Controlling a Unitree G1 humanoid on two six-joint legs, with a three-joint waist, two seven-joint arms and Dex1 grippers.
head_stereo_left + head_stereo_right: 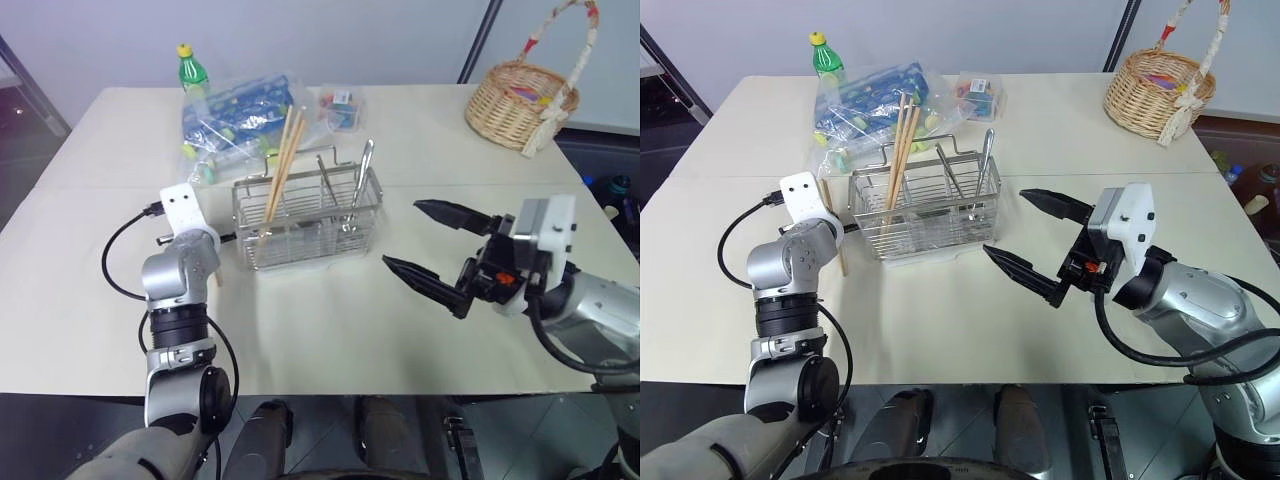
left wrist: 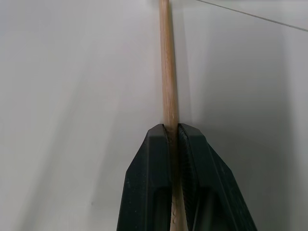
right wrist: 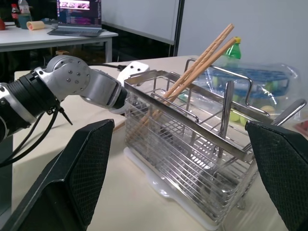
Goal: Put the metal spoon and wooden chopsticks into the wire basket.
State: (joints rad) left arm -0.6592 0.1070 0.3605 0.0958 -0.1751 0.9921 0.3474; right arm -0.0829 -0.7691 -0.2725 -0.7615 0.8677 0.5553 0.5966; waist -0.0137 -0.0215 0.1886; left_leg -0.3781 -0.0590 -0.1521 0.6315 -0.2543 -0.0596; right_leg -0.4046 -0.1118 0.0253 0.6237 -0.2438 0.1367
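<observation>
Left pincer [image 2: 173, 139] clenched on one chopstick [image 2: 167, 72] lying on worktop [image 1: 330, 320] beside basket [image 1: 310, 215]. Right pincer [image 1: 430, 245] released — hovering right of basket; spoon [image 1: 358, 190] and chopsticks inside.

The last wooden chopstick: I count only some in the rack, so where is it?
The plain light-brown wooden chopstick is clamped in the left gripper, low over the table just left of the silver wire basket.
</observation>
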